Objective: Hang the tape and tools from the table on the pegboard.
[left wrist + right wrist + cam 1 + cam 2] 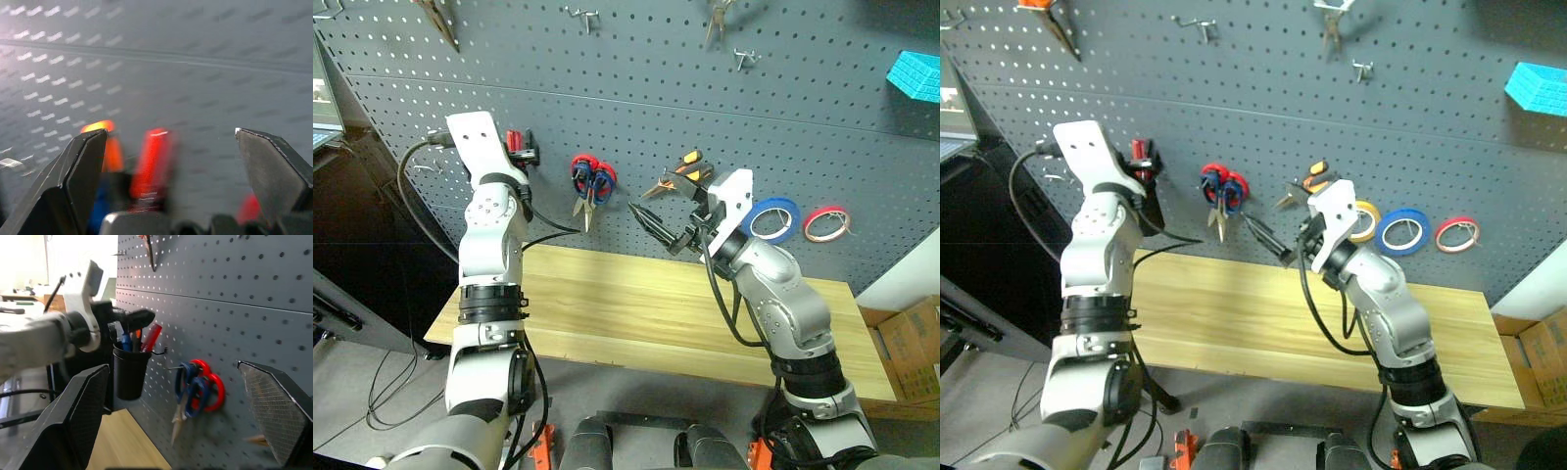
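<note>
Both grippers are standing fully open and gripping nothing: the left gripper (524, 162) is hovering at a black cup (129, 372) mounted on the pegboard (705, 108), and the right gripper (671, 230) is hanging above the table (626, 304), pointing at the board. From largest to smallest, the task items are sitting as follows. The pliers (680, 176) are hanging just beside the right gripper; they are likely rigid and the heaviest piece, best taken by the cushioned handles. The dark blue-handled scissors (188, 391) are hanging on one hook together with a red-handled pair; they are probably stiff and prone to pivoting open, so gripping across both blades near the pivot is advisable. The tape (775, 217) is hanging on its hook; it is likely light, and pinching through its rim is suggested. The red-handled screwdriver (151, 337) is standing in the cup; it is likely light with a smooth handle.
</note>
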